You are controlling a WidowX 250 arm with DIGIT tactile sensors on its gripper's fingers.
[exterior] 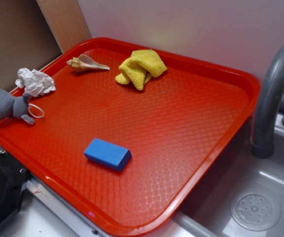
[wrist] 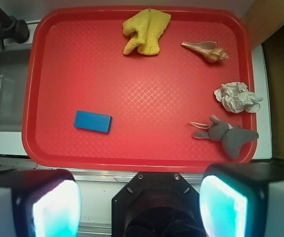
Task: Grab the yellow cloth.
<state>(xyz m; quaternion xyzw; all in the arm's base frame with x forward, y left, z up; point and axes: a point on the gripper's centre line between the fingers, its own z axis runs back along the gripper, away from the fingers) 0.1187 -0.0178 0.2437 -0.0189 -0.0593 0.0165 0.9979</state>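
The yellow cloth (exterior: 141, 66) (wrist: 145, 31) lies in a soft bundle at the far side of the red tray (exterior: 216, 148) (wrist: 38, 143), near its back rim. My gripper (wrist: 140, 207) hangs high above the tray's near edge, far from the cloth. Its two fingers stand wide apart with nothing between them. The exterior view does not show the gripper.
On the tray also lie a blue block (exterior: 107, 153) (wrist: 93, 121), a seashell (exterior: 86, 63) (wrist: 207, 51), a white papery wad (exterior: 35, 81) (wrist: 236, 97) and a grey toy mouse (exterior: 12, 106) (wrist: 226, 135). A sink (exterior: 260, 197) with a grey faucet (exterior: 272, 94) adjoins the tray.
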